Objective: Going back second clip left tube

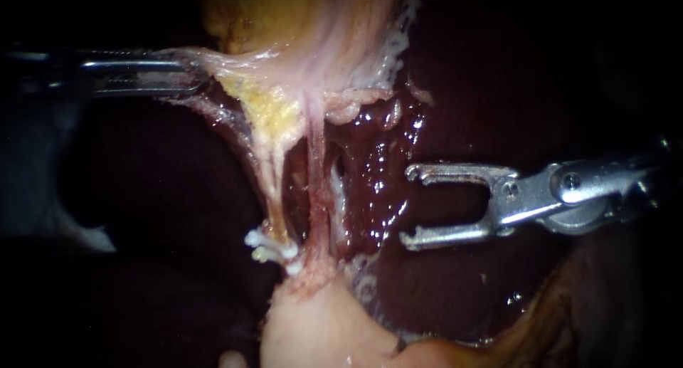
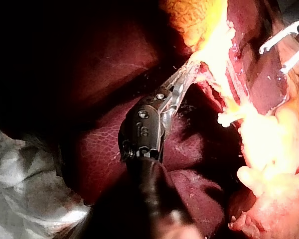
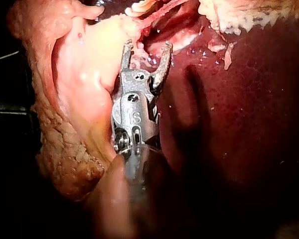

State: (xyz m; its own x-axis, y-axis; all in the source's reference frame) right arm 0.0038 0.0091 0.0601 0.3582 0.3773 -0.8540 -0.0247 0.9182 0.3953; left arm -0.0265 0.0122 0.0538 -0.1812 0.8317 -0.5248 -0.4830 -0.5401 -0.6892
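My right instrument (image 1: pixel 410 206) comes in from the right with its jaws spread wide into an open fork. Nothing is gripped, and I see no clip sitting between them. The gap shows only the dark red liver (image 1: pixel 384 161) behind it. In the right wrist view the two tips stand clear of the wet tissue ahead of them, though I can't tell whether either one grazes it.

My left instrument (image 1: pixel 181 72) comes in from the far left. Its jaws are closed down on a pale tissue fold (image 1: pixel 213 58), which is pulled taut towards the left.

Two tubes run from that stretched tissue towards the near side. The left tube (image 1: pixel 274 183) is yellowish and the right tube (image 1: pixel 318 190) is pinker. A white clip (image 1: pixel 270 248) sits across the near end of the left tube, just above where both tubes meet a pale tissue mass (image 1: pixel 320 325). Its white ends stick out on either side of the tube, and I cannot tell whether it is one clip or two lying close together.

The clip lies to the left of my open right jaws and well apart from them. The right tube and a strip of glistening liver sit in between. The clip is roughly level with the nearer of the two jaws and touches neither jaw.
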